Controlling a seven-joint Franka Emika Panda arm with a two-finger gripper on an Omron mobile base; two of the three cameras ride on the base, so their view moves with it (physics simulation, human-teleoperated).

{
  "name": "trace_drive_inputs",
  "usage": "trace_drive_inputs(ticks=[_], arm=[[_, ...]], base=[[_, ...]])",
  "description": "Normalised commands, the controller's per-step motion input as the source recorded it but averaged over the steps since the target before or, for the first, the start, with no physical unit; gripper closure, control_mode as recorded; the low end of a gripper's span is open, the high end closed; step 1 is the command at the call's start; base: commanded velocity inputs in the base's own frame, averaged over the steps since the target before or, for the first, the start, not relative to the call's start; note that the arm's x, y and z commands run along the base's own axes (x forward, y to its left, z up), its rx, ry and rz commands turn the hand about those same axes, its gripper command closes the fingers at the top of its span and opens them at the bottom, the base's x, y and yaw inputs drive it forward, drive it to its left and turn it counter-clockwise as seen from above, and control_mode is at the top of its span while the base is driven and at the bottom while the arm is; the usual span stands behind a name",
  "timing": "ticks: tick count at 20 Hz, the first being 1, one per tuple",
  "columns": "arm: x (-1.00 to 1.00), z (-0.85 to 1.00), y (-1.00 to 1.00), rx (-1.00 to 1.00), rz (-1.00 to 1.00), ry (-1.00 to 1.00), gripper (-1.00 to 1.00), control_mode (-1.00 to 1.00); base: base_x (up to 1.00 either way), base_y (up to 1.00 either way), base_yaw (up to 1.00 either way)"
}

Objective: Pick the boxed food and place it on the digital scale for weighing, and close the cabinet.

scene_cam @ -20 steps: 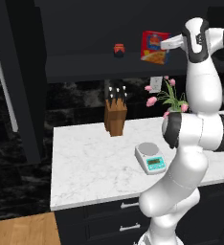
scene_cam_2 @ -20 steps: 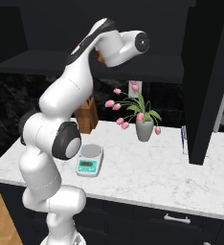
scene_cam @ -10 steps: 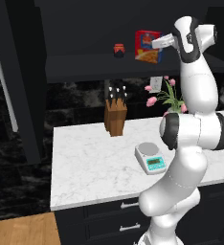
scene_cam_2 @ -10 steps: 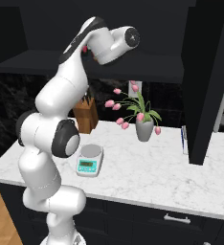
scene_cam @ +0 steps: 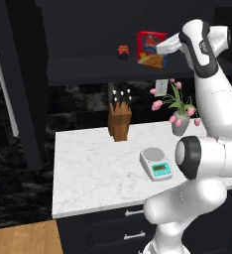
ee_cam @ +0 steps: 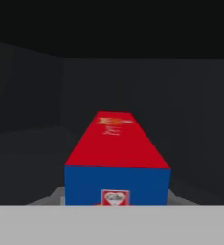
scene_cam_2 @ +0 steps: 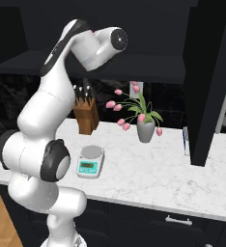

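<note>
cabinet (scene_cam: 88, 34) shelf: boxed food (scene_cam: 151, 48) upright, jar (scene_cam: 123, 52) just left of it
surface (scene_cam: 93, 173): knife block (scene_cam: 119, 118) at back; digital scale (scene_cam: 156, 163) in front, right; flower vase (scene_cam: 180, 124) behind scale

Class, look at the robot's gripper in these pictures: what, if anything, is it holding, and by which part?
The gripper is shut on the boxed food inside the cabinet, at the box's near narrow edge.

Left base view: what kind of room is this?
A kitchen, rendered rather than real. A marble counter carries a knife block, a small scale and a vase of tulips; above it an open black cabinet holds a red food box and a small jar.
</note>
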Motion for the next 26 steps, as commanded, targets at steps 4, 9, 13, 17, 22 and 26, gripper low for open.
trace_drive_inputs(ticks=[4,9,13,17,22,26], arm=[[-0.76,0.0,1.0,-0.01,-0.05,-0.01,1.0,-1.0],[-0.91,0.0,0.57,0.0,-0.06,0.03,1.0,-1.0],[-1.0,0.0,0.01,0.02,-0.08,0.06,1.0,-1.0],[-1.0,0.0,-0.2,0.07,-0.04,0.13,1.0,-1.0],[-1.0,-0.05,-0.54,0.01,0.01,0.14,1.0,-1.0],[-0.98,-0.62,-0.6,0.0,0.15,0.06,1.0,-1.0]], base=[[0.0,0.0,0.0],[0.0,0.0,0.0],[0.0,0.0,0.0],[0.0,0.0,0.0],[0.0,0.0,0.0],[0.0,0.0,0.0]])
